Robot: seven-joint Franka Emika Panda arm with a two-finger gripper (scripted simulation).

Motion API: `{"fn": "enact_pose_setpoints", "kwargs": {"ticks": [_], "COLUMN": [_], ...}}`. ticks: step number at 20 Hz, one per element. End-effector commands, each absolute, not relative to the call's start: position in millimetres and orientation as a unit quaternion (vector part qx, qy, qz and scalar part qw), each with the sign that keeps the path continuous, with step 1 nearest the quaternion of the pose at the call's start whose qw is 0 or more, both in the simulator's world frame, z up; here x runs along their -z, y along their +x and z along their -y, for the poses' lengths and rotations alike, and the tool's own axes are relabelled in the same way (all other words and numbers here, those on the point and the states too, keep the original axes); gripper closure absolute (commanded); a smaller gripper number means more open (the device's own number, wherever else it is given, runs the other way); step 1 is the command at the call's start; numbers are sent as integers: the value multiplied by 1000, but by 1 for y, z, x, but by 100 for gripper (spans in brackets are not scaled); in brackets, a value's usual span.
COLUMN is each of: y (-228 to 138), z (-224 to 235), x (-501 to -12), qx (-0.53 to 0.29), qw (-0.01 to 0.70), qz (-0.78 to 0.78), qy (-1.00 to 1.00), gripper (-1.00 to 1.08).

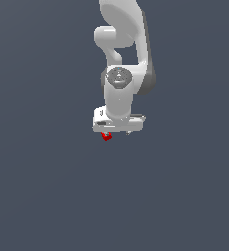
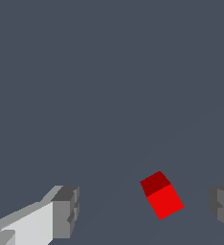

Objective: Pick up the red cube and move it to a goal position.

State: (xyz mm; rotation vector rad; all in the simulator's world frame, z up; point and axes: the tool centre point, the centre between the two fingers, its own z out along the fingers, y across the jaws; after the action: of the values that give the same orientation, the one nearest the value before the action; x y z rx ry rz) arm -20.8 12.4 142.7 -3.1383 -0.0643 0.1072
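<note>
The red cube (image 1: 105, 137) is a tiny bright red block showing just under the white hand in the exterior view. In the wrist view the red cube (image 2: 162, 196) lies between the two grey fingertips (image 2: 66, 210), turned at an angle and nearer to one of them, touching neither. My gripper (image 2: 142, 208) is open, with its jaws wide apart on either side of the cube. In the exterior view the gripper (image 1: 117, 133) points straight down over the cube, and most of the cube shows below its hand.
A plain dark grey surface (image 1: 48, 196) fills both views. The white arm (image 1: 121, 44) rises straight above the hand. No other object shows.
</note>
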Motion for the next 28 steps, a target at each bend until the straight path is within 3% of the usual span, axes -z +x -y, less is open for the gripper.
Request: {"fn": "enact_pose_setpoints", "kwargs": {"ticks": [1, 13, 28], "y": [-21, -37, -82], "z": [-12, -5, 28], "x": [-143, -121, -50], "qx": [-34, -28, -8], "qw": [0, 0, 0], "qz": [20, 68, 222], "qy": [-999, -997, -975], "gripper": [-92, -92, -92]}}
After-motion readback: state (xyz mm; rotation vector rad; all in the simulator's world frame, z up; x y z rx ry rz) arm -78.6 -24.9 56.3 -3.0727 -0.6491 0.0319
